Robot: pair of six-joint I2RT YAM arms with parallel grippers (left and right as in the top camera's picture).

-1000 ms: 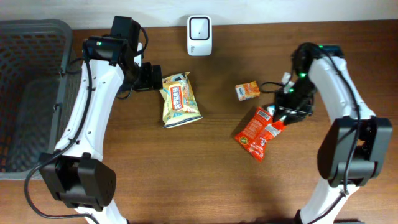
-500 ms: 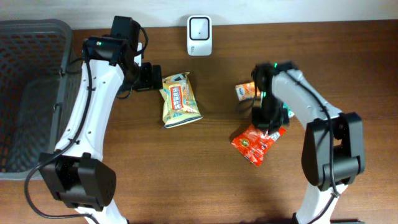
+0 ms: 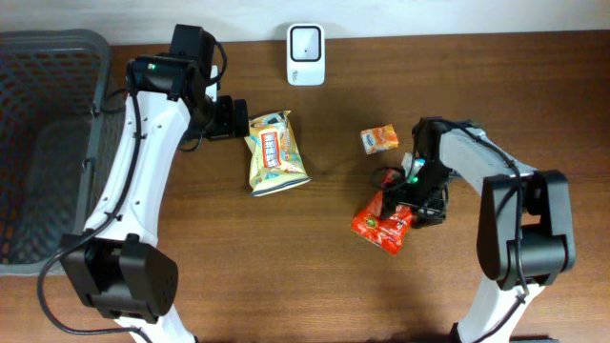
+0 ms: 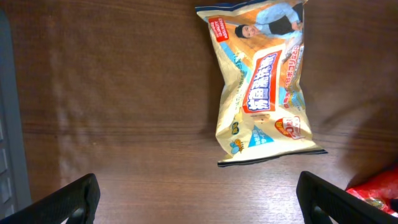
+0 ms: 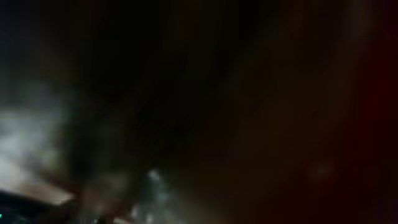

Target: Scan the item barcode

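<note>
A red snack packet (image 3: 381, 221) lies on the wooden table right of centre. My right gripper (image 3: 412, 193) is low over its upper right end, touching or almost touching it; its jaws are hidden from above. The right wrist view is dark and blurred and shows nothing clear. A yellow snack bag (image 3: 274, 152) lies left of centre, also in the left wrist view as the bag (image 4: 264, 81). My left gripper (image 3: 229, 118) hovers just left of that bag's top, wide open and empty, with its fingers (image 4: 74, 200) far apart. The white scanner (image 3: 305, 41) stands at the back edge.
A small orange box (image 3: 379, 139) lies just above the red packet. A dark mesh basket (image 3: 48, 143) fills the left side of the table. The red packet's corner (image 4: 380, 189) shows at the lower right of the left wrist view.
The right arm swung left, then settled lower over the red packet's upper end. The packet slid slightly left and towards the front. The left arm has not moved.
</note>
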